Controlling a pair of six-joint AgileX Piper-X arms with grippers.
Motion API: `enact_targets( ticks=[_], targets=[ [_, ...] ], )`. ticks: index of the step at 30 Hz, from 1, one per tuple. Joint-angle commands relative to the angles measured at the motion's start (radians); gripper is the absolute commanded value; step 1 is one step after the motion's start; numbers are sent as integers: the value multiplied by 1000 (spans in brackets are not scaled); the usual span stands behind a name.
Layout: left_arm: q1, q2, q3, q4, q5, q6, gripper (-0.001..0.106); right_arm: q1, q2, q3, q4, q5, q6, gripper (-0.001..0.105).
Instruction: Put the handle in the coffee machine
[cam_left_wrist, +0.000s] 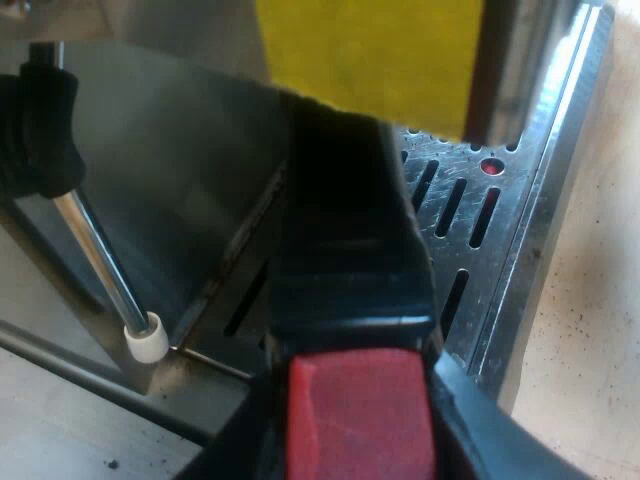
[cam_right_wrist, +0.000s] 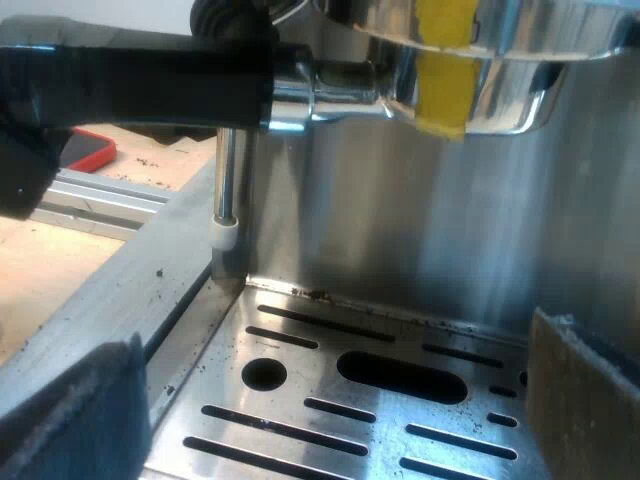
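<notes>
left gripper clamped on handle — long axis straight ahead, head at espresso machine front | right gripper wide, beneath handle

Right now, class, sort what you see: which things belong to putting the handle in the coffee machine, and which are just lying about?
Job in hand:
handle
metal holder, at the espresso machine front
left end effector, shut on the handle

Not in use:
steam wand
drip tray
right end effector, open over the tray
</notes>
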Motion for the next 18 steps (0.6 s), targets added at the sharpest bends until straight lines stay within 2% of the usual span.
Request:
enact_targets(
  ticks=[1,4,6,18],
  targets=[
    [2,-15,-39,-58,155,8,0,-4,-7,-2,-6,8,-3,78],
    [2,-18,-39,-20,155,51,0,-4,-7,-2,-6,8,-3,78],
    [2,-25,-39,26,155,112,0,-4,-7,-2,-6,8,-3,78],
    [6,-33,-39,44,168,112,0,-4,-7,-2,-6,8,-3,78]
  ],
)
